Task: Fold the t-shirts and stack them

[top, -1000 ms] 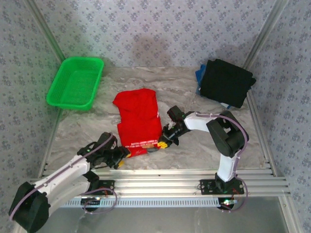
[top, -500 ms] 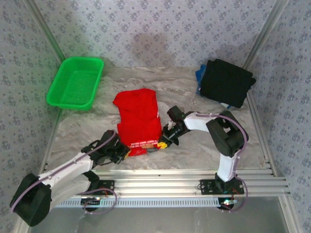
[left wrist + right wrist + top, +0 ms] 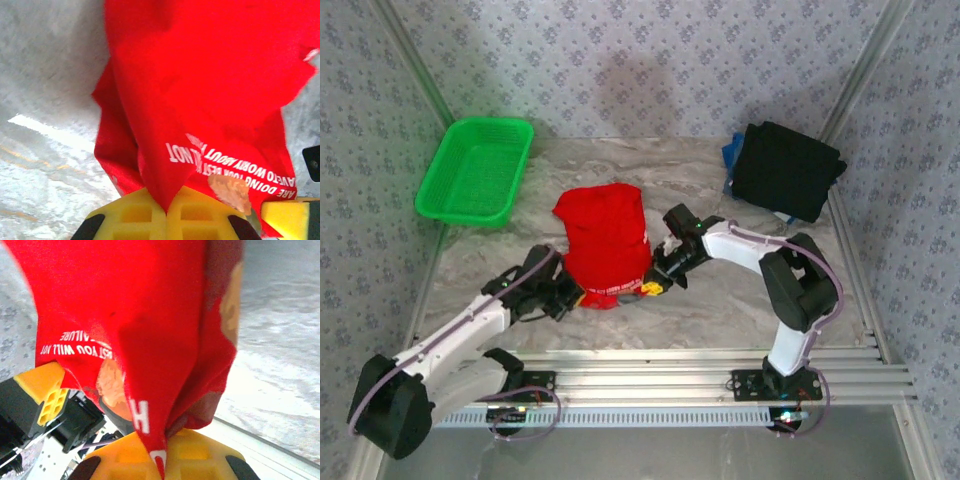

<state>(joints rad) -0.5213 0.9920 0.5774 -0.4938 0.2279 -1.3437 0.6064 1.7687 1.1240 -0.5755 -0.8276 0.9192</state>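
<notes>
Your red t-shirt (image 3: pixel 605 245) lies in a loosely folded heap on the marbled table (image 3: pixel 720 310), directly between your two grippers. The rest of the shirt stretches away from both hands toward the far side.

The left gripper (image 3: pixel 574 297) is clenched on the near-left corner of the hem. In the left wrist view its yellow fingers (image 3: pixel 135 217) press together with a ridge of red cloth pinched between them. The right gripper (image 3: pixel 656 283) is likewise clamped on the near-right corner, and in the right wrist view a fold of the shirt runs down into its closed yellow fingers (image 3: pixel 200 455).

Between the two hands the hem shows white lettering (image 3: pixel 240 170), upside down from the left wrist, with an orange patch (image 3: pixel 230 189) just beside it.

Beyond your right gripper, far off to its right, a folded black t-shirt (image 3: pixel 785 170) sits on top of a blue t-shirt (image 3: pixel 730 153) whose edge peeks out on the left. That pile is well apart from the red shirt.

Beyond your left gripper, far off to its left, the green mesh basket (image 3: pixel 470 205) stands at the table's corner, clear of the red cloth.
</notes>
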